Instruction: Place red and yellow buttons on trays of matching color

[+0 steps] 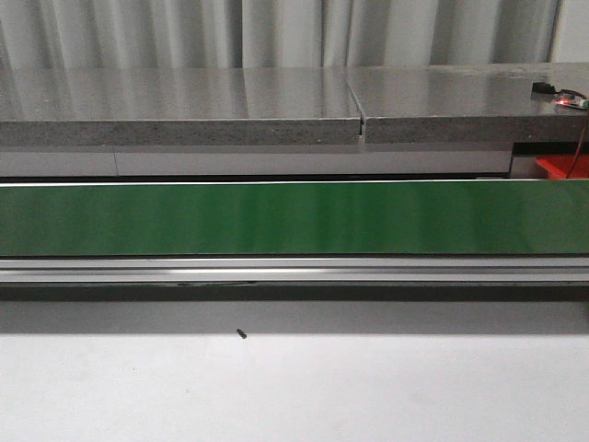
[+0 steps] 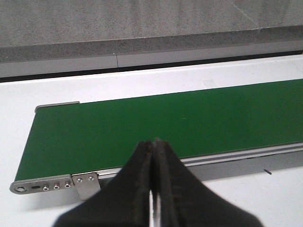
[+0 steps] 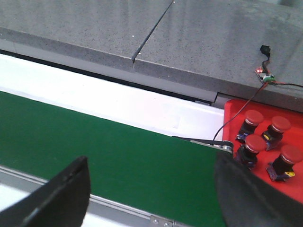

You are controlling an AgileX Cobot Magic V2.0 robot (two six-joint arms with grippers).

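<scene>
White tabletop (image 1: 294,387) fills the front view's foreground, a small dark speck (image 1: 241,333) on it. Behind runs a green belt (image 1: 294,219) in a metal frame, then a grey stone counter (image 1: 184,106) and pale curtains (image 1: 276,32). No writing is legible. At 3 o'clock past the belt's end sits a red tray (image 3: 284,156) with four red buttons (image 3: 254,124). A small circuit board (image 3: 265,75) lies on the counter. Left gripper (image 2: 154,198) is pressed closed and empty; right gripper (image 3: 151,189) is spread wide over the belt
</scene>
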